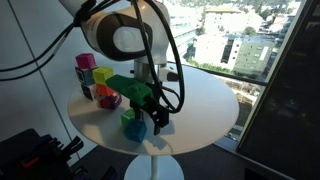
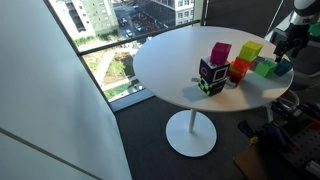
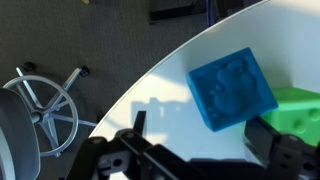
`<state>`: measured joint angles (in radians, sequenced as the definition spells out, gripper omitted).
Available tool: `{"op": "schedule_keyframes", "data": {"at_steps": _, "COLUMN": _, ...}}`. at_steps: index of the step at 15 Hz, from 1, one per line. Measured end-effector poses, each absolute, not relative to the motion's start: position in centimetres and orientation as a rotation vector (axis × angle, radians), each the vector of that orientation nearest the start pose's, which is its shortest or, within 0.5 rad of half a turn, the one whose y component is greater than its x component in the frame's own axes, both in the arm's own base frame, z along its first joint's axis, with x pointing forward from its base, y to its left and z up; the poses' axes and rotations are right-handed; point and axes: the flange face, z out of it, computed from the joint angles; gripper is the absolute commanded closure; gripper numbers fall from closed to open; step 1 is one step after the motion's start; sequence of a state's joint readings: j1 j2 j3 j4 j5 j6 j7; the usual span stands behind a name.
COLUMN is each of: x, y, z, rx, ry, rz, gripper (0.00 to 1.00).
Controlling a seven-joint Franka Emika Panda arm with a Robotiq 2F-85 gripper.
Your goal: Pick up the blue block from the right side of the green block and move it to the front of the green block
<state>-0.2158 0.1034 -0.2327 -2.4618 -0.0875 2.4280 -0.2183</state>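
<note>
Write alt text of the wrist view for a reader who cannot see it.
A blue block sits on the white table, with a green block close beside it at the frame's right edge. The open gripper shows along the bottom.

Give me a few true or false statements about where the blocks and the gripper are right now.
1. The gripper is open and empty. True.
2. The blue block lies on the floor. False: it rests on the white table.
3. The green block sits right beside the blue block. True.
4. The table is square. False: its top is round.
</note>
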Motion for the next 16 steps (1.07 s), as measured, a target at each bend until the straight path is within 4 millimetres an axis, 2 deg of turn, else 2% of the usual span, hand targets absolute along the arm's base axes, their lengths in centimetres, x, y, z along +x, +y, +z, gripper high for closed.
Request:
{"op": "schedule_keyframes", "data": {"at_steps": 9, "x": 41.2, "y": -21.5, "z": 26.2, "rx": -3.15, "ry": 0.304, "rz": 0.189, "gripper": 0.0}}
{"op": "schedule_keyframes", "data": {"at_steps": 16, "x": 41.2, "y": -21.7, "z": 27.7, "rx": -3.154, "ry": 0.309, "rz": 0.137, "gripper": 0.0}}
